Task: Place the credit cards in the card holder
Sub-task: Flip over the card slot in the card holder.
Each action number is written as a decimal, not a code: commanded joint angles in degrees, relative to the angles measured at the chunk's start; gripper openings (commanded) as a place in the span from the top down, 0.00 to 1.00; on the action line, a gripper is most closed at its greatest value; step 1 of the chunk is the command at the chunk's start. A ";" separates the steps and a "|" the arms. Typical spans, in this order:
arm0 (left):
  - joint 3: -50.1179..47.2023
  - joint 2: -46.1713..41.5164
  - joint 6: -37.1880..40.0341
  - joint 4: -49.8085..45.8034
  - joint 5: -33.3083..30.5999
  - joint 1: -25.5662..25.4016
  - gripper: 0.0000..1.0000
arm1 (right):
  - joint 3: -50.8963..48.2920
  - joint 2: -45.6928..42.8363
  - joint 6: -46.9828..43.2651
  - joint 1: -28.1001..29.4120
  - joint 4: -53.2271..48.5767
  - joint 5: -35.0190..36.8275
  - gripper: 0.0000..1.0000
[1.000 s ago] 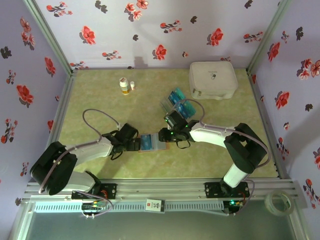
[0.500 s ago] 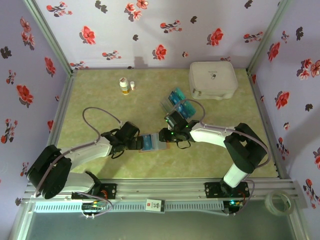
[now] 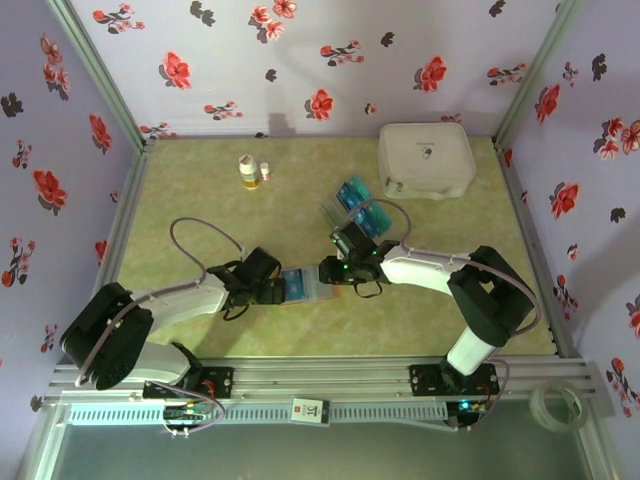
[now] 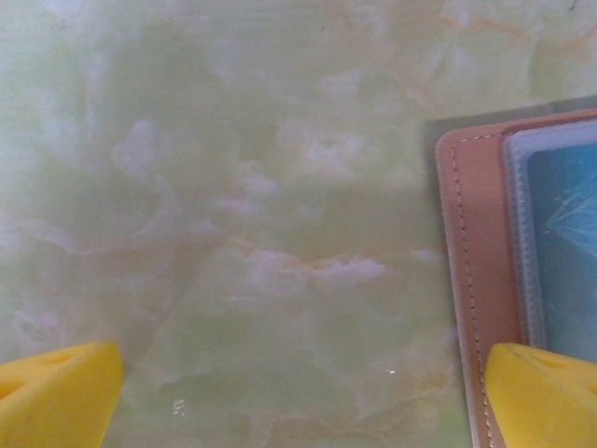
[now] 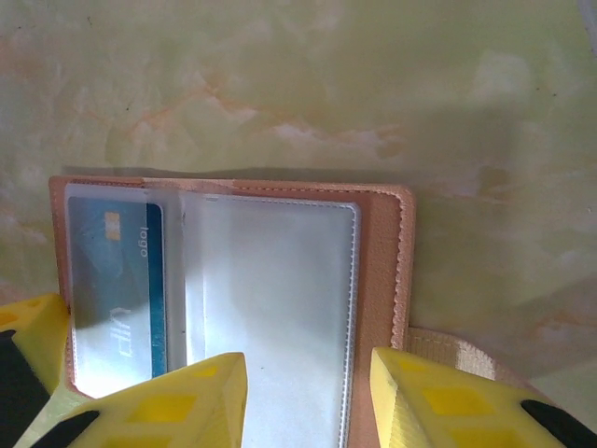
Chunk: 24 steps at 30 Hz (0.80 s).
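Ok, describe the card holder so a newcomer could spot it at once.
On the green table, look front and centre, between the left gripper and right gripper. The card holder lies open there: pinkish-brown, stitched edges, clear sleeves, one holding a blue card. The tray behind it is clear plastic.

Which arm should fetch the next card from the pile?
Probably left: the left end effector is open and empty beside the card holder, while the right end effector sits over it. The spare cards lie nearer the right, though.
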 commanded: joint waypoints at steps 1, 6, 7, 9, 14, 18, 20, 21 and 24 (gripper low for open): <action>-1.28 1.25 -1.49 0.70 0.05 -0.44 0.00 | -0.03 0.11 0.98 -0.44 0.34 -0.71 0.60; -1.74 1.99 -1.56 1.46 -0.04 -0.42 0.00 | 0.17 0.95 1.03 -0.45 0.64 -1.25 0.60; -1.73 2.01 -1.55 1.55 -0.03 -0.43 0.00 | 0.23 1.14 1.15 -0.48 0.75 -1.28 0.60; -1.69 2.11 -1.54 1.64 -0.10 -0.44 0.00 | 0.34 1.63 1.08 -0.48 0.86 -1.44 0.60; -1.77 2.24 -1.52 1.79 -0.11 -0.48 0.00 | 0.26 2.89 1.37 -0.46 1.56 -1.83 0.60; -1.75 2.35 -1.45 1.96 -0.05 -0.42 0.00 | 0.17 3.98 1.66 -0.52 2.37 -2.42 0.60; -1.77 2.48 -1.39 2.06 -0.07 -0.42 0.00 | 0.17 4.61 1.89 -0.53 2.91 -3.10 0.60; -1.76 2.62 -1.45 2.05 -0.09 -0.42 0.00 | 0.08 4.87 2.09 -0.56 3.30 -3.54 0.60; -1.74 2.96 -1.42 2.21 -0.10 -0.50 0.00 | 0.08 5.40 2.69 -0.52 4.43 -4.76 0.60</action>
